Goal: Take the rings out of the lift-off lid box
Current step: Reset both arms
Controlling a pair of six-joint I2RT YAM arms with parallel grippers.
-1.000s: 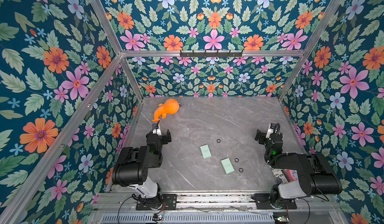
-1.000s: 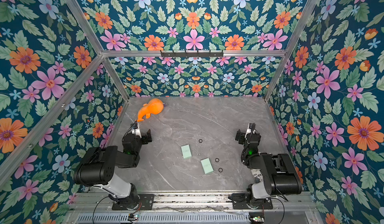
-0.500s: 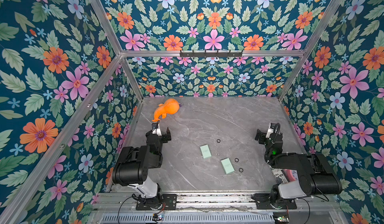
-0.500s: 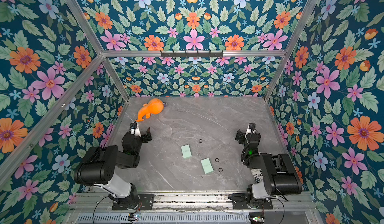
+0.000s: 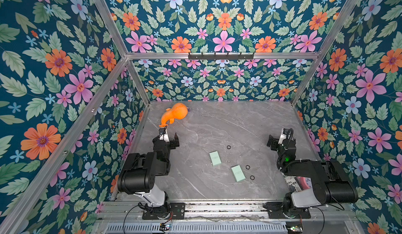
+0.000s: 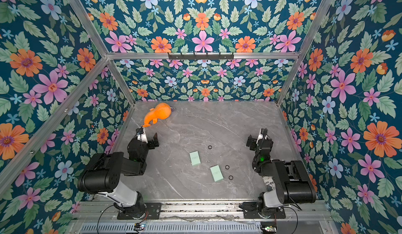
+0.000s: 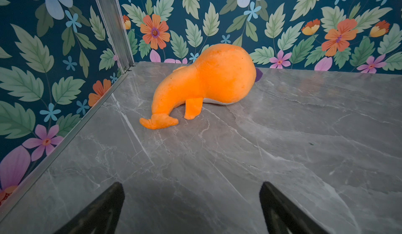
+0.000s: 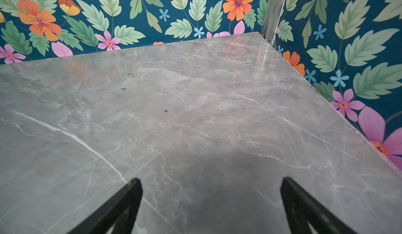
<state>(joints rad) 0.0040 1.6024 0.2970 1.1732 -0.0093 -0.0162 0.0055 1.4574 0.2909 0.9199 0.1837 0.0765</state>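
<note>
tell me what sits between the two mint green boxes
A tiny faint hoop, paler than the black rings, lies on the table between the farther box and the nearer box, touching neither; both top views show it.

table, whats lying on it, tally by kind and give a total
black rings: 3
faint ring: 1
green box parts: 2
orange plush: 1
total: 7, not counting what's partly hidden under the right arm
</note>
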